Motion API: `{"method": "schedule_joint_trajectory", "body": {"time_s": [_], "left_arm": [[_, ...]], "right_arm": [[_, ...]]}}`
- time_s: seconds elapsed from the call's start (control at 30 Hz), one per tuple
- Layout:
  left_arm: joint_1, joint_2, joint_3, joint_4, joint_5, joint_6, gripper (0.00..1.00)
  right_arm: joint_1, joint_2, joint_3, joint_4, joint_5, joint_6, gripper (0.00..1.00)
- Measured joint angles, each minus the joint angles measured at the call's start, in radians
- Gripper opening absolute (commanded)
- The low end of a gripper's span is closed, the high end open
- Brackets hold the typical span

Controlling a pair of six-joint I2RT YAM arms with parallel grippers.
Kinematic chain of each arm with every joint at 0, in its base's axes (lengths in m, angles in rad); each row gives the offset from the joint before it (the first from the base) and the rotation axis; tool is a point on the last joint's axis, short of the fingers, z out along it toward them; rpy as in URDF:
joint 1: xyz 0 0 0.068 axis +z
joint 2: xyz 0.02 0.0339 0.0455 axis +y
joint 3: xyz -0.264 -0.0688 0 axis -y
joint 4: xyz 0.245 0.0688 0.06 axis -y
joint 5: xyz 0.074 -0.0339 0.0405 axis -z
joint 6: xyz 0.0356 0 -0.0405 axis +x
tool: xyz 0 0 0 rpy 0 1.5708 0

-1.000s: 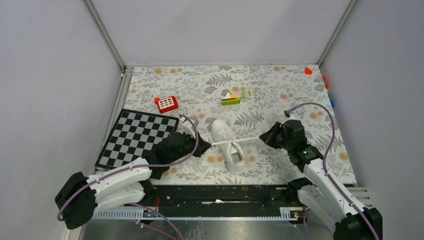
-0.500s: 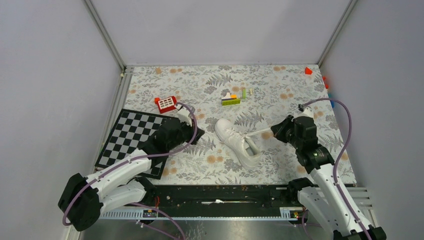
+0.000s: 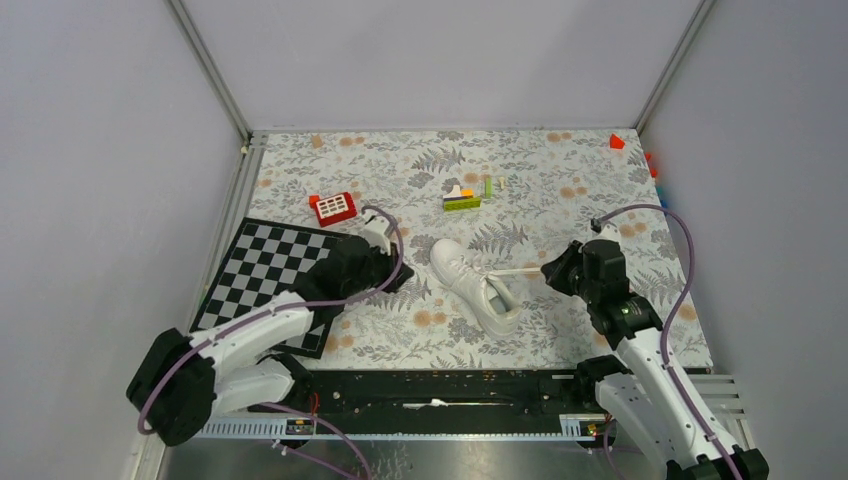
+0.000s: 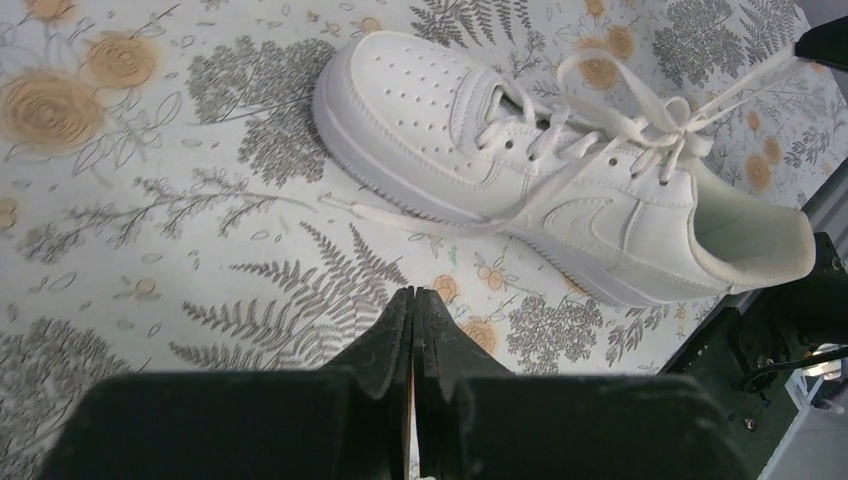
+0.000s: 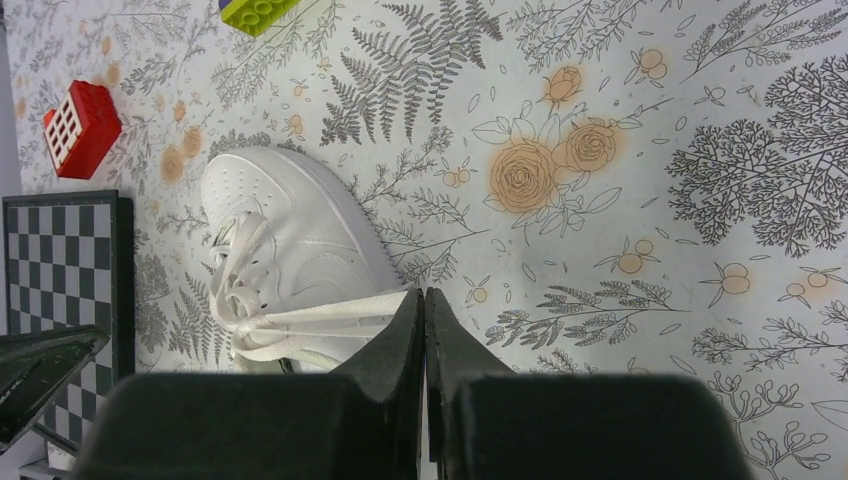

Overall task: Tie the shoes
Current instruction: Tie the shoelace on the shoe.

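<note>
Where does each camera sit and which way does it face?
Top external: above and behind, looking down on the table; left arm and right arm show.
Left wrist: on the left arm, looking past the shut left tool at the sneaker.
Right wrist: on the right arm, looking down past the right tool, shut on a lace.
Shared: all see the sneaker.

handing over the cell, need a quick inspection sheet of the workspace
surface: floral-print cover, flat
job's things: white sneaker upright; one lace stretched to the right, the other loose on the cover
clutter: chessboard, red block, lime brick stack, red piece in far corner
end effectors: left end effector shut, empty; right end effector shut on lace
cables: purple cable looped over each arm
surroundings: grey walls
</note>
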Motion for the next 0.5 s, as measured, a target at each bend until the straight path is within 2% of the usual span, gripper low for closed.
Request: {"method": "schedule_joint_trajectory", "body": {"time_s": [0.1, 0.17, 0.23, 0.33, 0.5], "left_arm": [[-0.011, 0.097, 0.078, -0.007, 0.015, -0.002, 0.48], [-0.02, 0.186, 0.176, -0.013, 0.026, -0.011, 0.59], [-0.031, 0.269, 0.277, -0.014, 0.03, -0.025, 0.64], [-0.048, 0.39, 0.439, -0.044, 0.023, -0.053, 0.65], [-0.071, 0.644, 0.793, -0.253, 0.035, -0.12, 0.63]], "right_arm": [[0.0, 0.021, 0.0, 0.01, -0.006, -0.003, 0.0], [0.0, 0.03, 0.0, 0.017, -0.007, -0.003, 0.0], [0.0, 0.034, 0.0, 0.028, -0.011, -0.003, 0.0], [0.0, 0.036, 0.0, 0.034, -0.018, -0.003, 0.0], [-0.001, 0.041, 0.0, 0.045, -0.032, -0.003, 0.0]]}}
